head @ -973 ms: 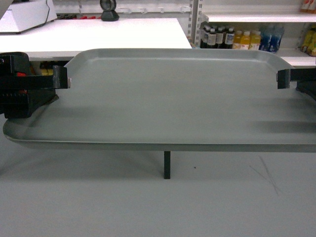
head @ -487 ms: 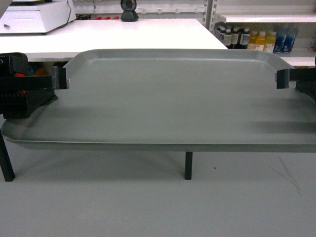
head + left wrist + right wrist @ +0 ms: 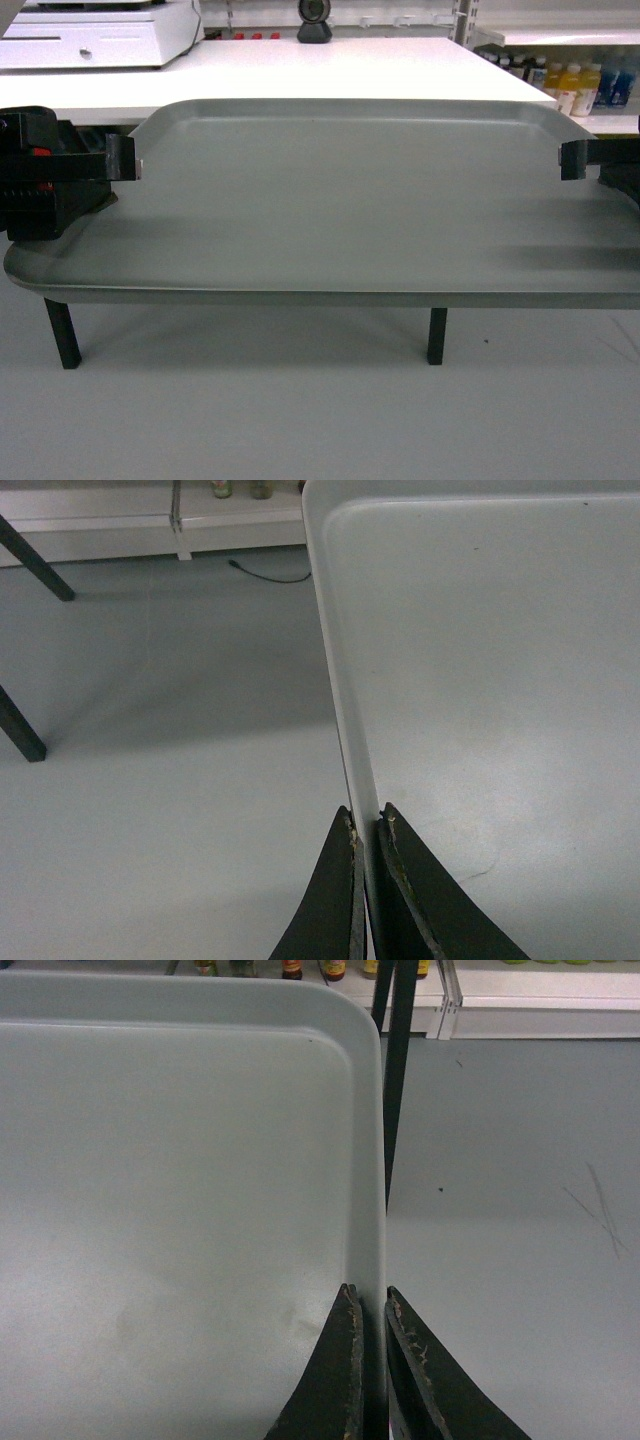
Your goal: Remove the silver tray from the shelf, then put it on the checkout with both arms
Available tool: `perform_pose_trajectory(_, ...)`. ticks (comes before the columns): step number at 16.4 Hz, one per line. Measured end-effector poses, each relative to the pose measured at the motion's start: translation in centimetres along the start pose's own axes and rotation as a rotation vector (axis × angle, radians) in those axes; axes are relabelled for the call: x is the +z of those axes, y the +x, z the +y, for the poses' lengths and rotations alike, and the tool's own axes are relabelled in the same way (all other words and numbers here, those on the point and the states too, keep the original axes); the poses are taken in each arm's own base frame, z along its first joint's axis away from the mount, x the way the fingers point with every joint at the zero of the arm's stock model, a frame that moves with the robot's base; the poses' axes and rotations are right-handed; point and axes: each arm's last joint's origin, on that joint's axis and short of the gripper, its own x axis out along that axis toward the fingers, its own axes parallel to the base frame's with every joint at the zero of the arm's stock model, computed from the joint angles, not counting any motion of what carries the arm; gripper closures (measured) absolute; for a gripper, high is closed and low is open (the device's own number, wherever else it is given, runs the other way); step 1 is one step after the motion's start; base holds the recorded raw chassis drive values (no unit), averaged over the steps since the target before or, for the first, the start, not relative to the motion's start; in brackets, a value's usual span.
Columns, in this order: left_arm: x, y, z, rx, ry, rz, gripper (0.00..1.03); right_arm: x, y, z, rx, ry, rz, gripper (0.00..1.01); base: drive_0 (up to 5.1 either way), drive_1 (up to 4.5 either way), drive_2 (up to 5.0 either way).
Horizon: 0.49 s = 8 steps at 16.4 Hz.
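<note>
1. Plainly, the silver tray [image 3: 340, 200] hung in the air between the two grippers, level and carried clear of the grey floor [image 3: 300, 420].
2. The left gripper [image 3: 125, 160] was clamped on the tray's left rim — in the left wrist view its two black fingers [image 3: 335, 900] pinched the raised edge, one outside it and one on the tray's inner face.
3. The right gripper [image 3: 572, 160] was closed on the opposite rim in the same manner; the right wrist view showed its fingers [image 3: 340, 1380] either side of the edge, near the tray's rounded far corner.
4. Beyond both grippers, past the tray's far edge, stood the checkout [image 3: 300, 70] — its white top apart from the tray.
5. On that top sat a black scanner [image 3: 314, 18] and, further toward the left gripper's side, a white cash register [image 3: 100, 40].
6. Black table legs [image 3: 62, 333] showed below the tray.
7. Beyond the right gripper, bottles [image 3: 575, 85] lined a store shelf.
</note>
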Motion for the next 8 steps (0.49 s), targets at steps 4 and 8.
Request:
perform_pose_trajectory(4,0.02,0.0,0.0,0.0,0.0,-0.002,0.99,0.02,0.0,-0.01,-0.002,0.0,-0.002,0.98,-5.1,2.34,2.3)
perform_pose_trajectory(8,0.03,0.01,0.16,0.008,-0.001,-0.002,0.99,0.02,-0.03,0.15,0.002,-0.002,-0.003,0.98,0.0,0.0,0.0)
